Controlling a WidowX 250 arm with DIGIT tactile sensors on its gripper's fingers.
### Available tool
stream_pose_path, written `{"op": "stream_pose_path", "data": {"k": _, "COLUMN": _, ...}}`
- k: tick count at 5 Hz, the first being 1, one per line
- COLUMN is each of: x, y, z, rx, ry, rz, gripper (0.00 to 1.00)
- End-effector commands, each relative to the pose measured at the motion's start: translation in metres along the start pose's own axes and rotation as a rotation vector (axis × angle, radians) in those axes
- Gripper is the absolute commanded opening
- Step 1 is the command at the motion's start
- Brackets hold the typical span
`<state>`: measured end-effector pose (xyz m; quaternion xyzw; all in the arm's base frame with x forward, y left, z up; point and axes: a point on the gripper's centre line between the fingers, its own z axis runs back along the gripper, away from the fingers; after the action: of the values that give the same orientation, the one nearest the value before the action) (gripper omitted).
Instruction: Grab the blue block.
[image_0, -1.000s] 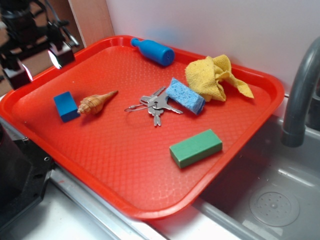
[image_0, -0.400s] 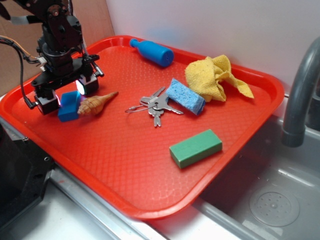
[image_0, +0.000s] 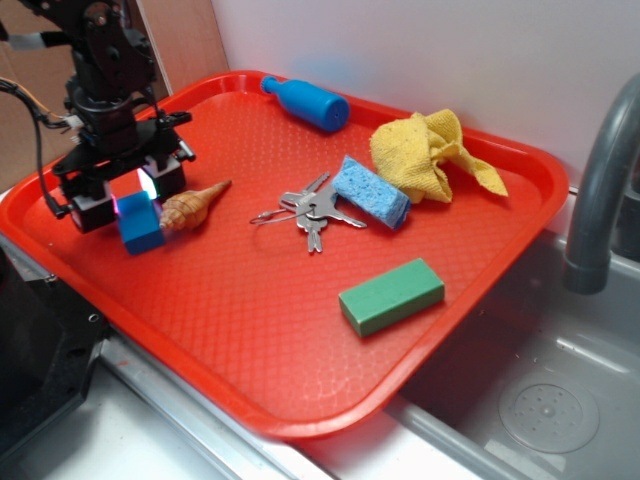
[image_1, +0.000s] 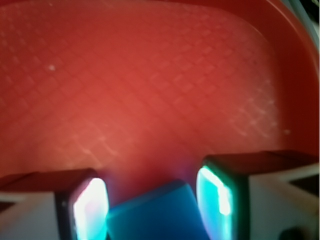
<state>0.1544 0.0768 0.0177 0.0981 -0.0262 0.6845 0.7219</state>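
Jaws (image_0: 125, 195) now close on the blue block (image_0: 139, 222) at the left of the red tray (image_0: 300, 380); it looks tipped but not lifted, so the grab isn't done yet.

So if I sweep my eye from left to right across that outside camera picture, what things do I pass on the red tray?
Blue block between the jaws → seashell → keys → blue sponge → yellow cloth. The blue bottle and the green block overlap others in the sweep, so they are left out.
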Motion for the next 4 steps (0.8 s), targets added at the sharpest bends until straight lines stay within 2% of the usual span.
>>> {"op": "stream_pose_path", "data": {"k": 1, "x": 0.01, "y": 0.003, "z": 0.084, "rx": -0.104, "ry": 0.047, "rz": -0.47, "gripper": 0.0}}
{"op": "stream_pose_path", "data": {"k": 2, "x": 0.004, "y": 0.002, "z": 0.136, "rx": -0.093, "ry": -0.014, "rz": -0.72, "gripper": 0.0}}
{"op": "stream_pose_path", "data": {"k": 3, "x": -0.001, "y": 0.004, "z": 0.166, "rx": -0.15, "ry": -0.042, "rz": -0.955, "gripper": 0.0}}
{"op": "stream_pose_path", "data": {"k": 4, "x": -0.009, "y": 0.0, "z": 0.181, "rx": -0.157, "ry": -0.071, "rz": -1.117, "gripper": 0.0}}
